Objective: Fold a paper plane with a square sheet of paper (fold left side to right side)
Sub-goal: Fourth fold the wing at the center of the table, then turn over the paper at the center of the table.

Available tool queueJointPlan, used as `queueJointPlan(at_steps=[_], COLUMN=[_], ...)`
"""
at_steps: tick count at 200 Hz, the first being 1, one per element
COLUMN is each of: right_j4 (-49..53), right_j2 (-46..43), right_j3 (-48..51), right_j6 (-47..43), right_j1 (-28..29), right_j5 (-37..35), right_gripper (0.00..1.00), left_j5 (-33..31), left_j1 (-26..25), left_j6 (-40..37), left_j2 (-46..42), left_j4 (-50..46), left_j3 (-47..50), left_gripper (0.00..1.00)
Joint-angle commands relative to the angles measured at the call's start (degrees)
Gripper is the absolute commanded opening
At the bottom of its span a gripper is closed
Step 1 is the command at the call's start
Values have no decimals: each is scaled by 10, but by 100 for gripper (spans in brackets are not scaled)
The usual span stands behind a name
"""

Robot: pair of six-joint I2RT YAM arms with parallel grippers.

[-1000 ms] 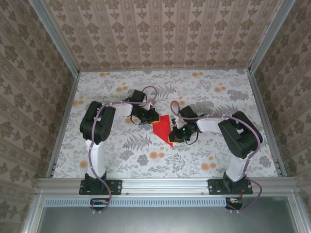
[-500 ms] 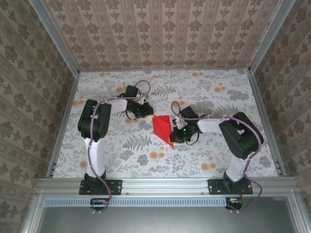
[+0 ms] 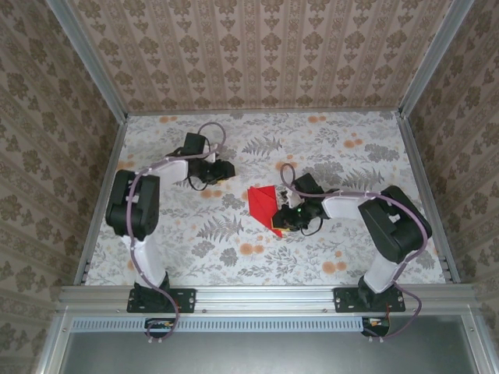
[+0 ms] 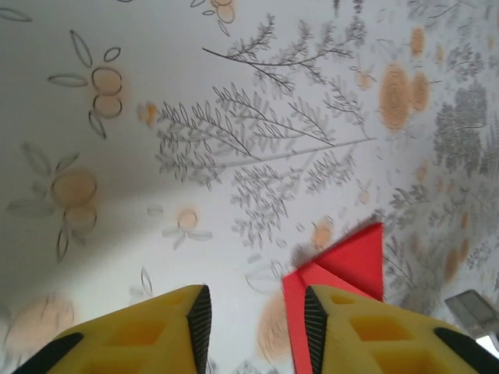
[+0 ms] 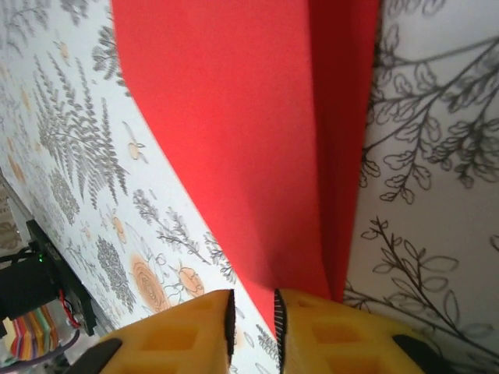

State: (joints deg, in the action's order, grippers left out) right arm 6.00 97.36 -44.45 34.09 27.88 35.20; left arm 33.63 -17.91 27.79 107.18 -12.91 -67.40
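The thin, bright red folded sheet of paper [image 3: 263, 204] lies flat near the middle of the flower-patterned counter [image 3: 351, 156], its narrow point toward 5 o'clock. The right claw [image 3: 280, 223] sits at that point, jaws narrowly apart, the paper's edge running into the gap. The left claw [image 3: 226, 169], at the paper's 10 o'clock, stands parted and empty, near the sheet but not touching it.

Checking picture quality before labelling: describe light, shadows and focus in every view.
Top external: even light, no glare, and soft arm shadows on the table. Left wrist: a broad soft shadow crosses the lower left, the left gripper's fingers are sharp, and the red paper is sharp. Right wrist: the paper is in focus with a shaded crease, and the right gripper's fingers are sharp.
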Motion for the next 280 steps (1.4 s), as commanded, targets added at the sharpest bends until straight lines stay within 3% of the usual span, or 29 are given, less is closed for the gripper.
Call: queueJointPlan(at_steps=[1,51,108,145,190,280], right_j4=[-2,-12,-18,-23,-4,-2], right_j2=[-53,-90,-4,43,49,20], right_j3=[0,-11,-64,-100,-108,-80], right_j6=[-5,-51,-95,-92,-100,-94], right_j1=[-15,-48,-44,-38,-40,-53], right_j5=[-53,-82,-16,-2,-27,-57], right_gripper=[30,49,50,38,8,6], left_j5=[-3,5,-9,-7,-4,7], left_j1=[-7,-60,-111,-126,-131,-150], left_j6=[33,103,156,170,173,172], left_j2=[-63,-110,-86,-58,-42,8], left_j4=[23,72,119,129,129,132], left_j3=[51,124,147,136,127,77], left_gripper=[43,46,51,52,53,53])
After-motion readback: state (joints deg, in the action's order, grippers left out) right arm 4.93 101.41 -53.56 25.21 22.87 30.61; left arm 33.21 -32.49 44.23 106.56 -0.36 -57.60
